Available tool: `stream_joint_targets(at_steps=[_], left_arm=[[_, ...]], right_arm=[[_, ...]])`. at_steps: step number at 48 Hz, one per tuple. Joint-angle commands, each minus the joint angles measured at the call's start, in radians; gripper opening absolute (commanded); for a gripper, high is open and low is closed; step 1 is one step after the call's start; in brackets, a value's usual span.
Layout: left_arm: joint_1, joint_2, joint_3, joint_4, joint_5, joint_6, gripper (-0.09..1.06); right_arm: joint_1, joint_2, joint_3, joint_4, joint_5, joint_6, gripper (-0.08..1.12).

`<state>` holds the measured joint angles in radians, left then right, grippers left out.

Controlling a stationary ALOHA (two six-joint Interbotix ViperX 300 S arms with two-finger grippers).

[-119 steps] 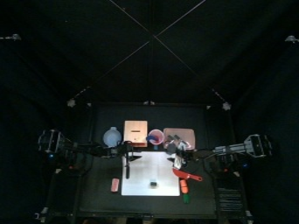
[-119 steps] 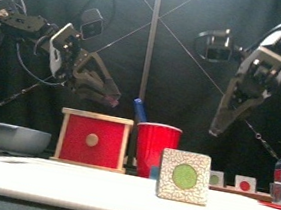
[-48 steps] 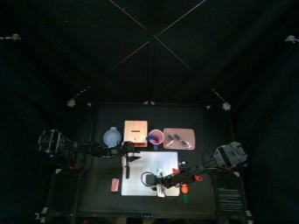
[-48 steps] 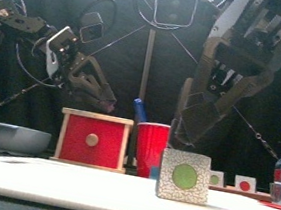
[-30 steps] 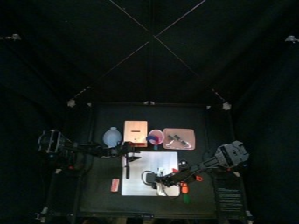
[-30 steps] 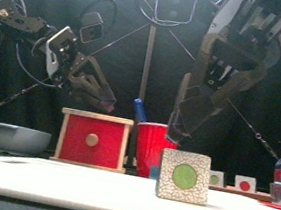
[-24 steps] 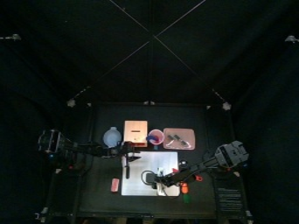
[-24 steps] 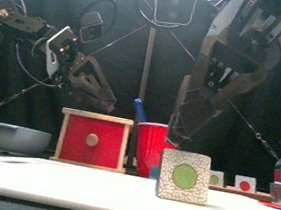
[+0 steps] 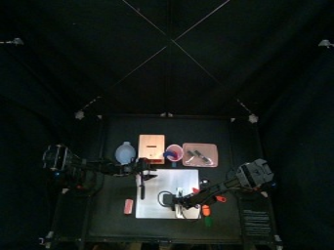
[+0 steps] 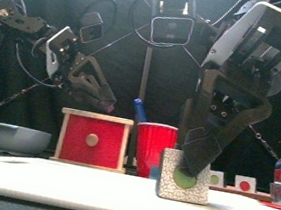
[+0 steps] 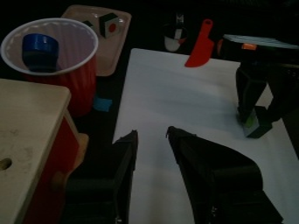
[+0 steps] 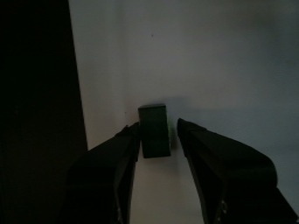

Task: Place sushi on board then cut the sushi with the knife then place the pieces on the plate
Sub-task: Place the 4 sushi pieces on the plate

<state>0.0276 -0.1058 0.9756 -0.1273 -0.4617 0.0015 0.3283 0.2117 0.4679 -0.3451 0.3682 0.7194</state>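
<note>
Right jaws spread astride the sushi piece (image 12: 153, 140) on the white board (image 12: 233, 87) — left jaws also spread

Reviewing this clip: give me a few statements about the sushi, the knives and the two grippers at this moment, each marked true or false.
1. The sushi piece stands on the white board. True.
2. The right gripper is shut on the red knife. False: its jaws are open on either side of the sushi piece, and the red knife lies loose by the board's right edge.
3. The blue knife is in the red cup. True.
4. The left gripper holds the sushi piece. False: it hovers open above the board, holding nothing.
</note>
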Motion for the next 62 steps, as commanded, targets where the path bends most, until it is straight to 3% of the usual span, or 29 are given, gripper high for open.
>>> stream_joint_targets(at_steps=[1,17,30,43,62], left_arm=[[-0.002,-0.005,-0.009,0.000,-0.005,0.002,0.75],[0.005,-0.005,-0.009,0.002,-0.003,0.005,0.75],[0.008,-0.005,-0.012,0.002,-0.005,0.005,0.75],[0.011,-0.005,-0.015,0.000,-0.005,0.005,0.75],[0.011,-0.005,-0.018,0.000,-0.005,0.003,0.75]], right_arm=[[-0.017,-0.038,0.002,-0.006,-0.005,0.000,0.63],[-0.276,-0.468,0.276,-0.048,0.178,-0.002,0.60],[-0.569,-0.660,0.402,-0.103,0.215,-0.005,0.60],[-0.807,-0.669,0.476,-0.112,0.161,-0.008,0.60],[-0.940,-0.551,0.549,-0.100,-0.021,-0.006,0.60]])
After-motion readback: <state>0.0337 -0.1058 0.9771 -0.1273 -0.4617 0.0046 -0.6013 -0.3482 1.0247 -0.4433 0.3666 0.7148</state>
